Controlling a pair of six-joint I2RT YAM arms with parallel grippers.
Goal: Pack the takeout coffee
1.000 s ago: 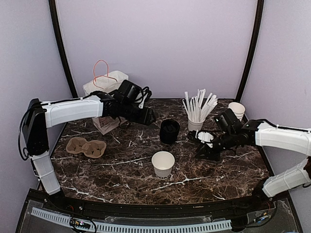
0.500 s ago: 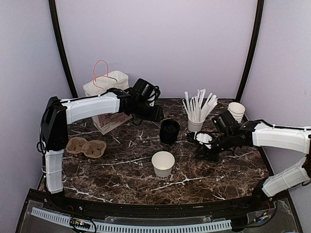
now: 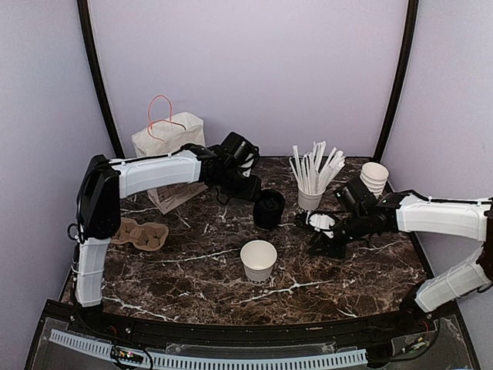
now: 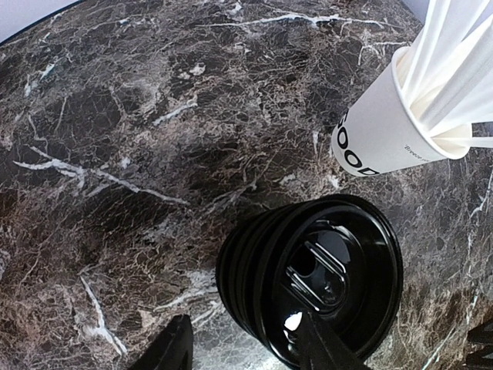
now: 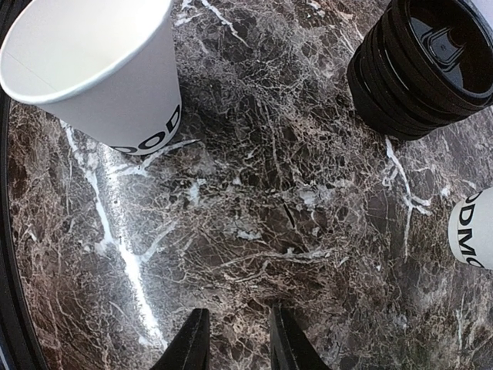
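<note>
The left pincer [image 4: 245,324] is low over the near edge of the lids [image 4: 323,285], a stack of black domes. Its jaws are apart. One finger lies over the top lid's rim and the other hangs over bare worktop [image 3: 192,277] just beside the stack. Nothing looks gripped yet. Just beyond the lids is the stick cup [image 4: 385,131], near them but not touching.

The right pincer [image 5: 239,311] hovers close above the marble with its jaws a little apart and nothing between them. The lids are ahead of it on one side. The cup [image 5: 100,69] is ahead on the other.

That cup is open, with dark lettering at its base. It stands upright and lidless near the middle of the worktop, well apart from both pincers. I can see no drink in it.

The step in hand looks like fetching a lid, and packing proper has not begun. The next move calls for closing on the top lid's rim alone, lifting it clear of the stack without dragging the ones beneath, then carrying it to the cup. The carrier [image 3: 137,233] and bag [image 3: 166,135] wait at the left, and the spare cups [image 3: 375,176] sit at the far right.

A second ago the left pincer was further left, nearer the bag and short of the lids. It has since swung right and down onto them, its elbow following. The right arm has barely shifted, and nothing on the worktop has moved.
</note>
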